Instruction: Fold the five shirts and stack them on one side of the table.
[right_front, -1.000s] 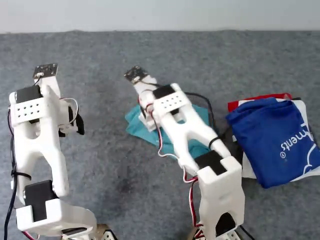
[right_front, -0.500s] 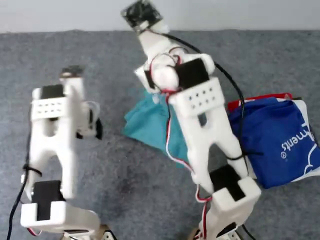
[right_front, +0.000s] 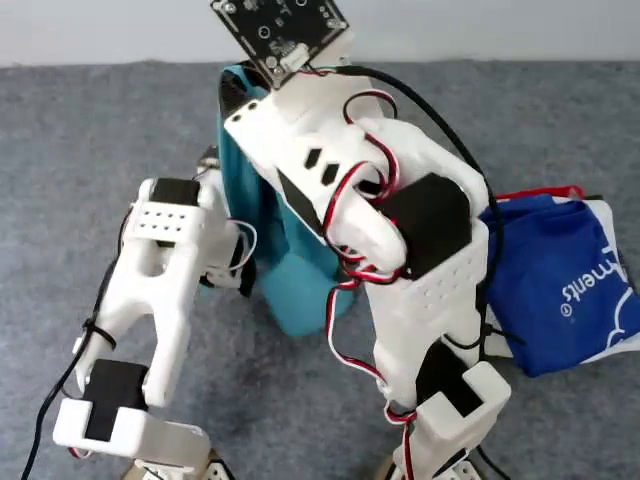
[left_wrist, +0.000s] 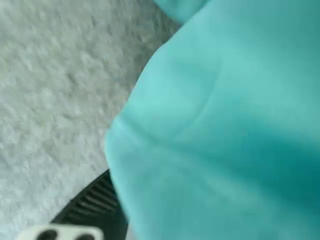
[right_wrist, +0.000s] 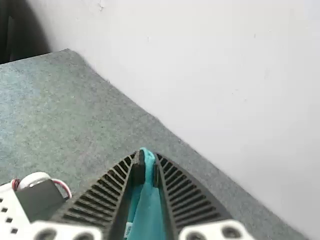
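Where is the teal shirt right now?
In the high view, the teal shirt hangs mid-table from the right claw, between both arms, left of the blue shirt.

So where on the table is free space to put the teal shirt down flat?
Bare table lies left of the left arm, and a strip runs behind the blue-topped stack to the wall. The middle is crowded: the right gripper holds the teal shirt hanging there.
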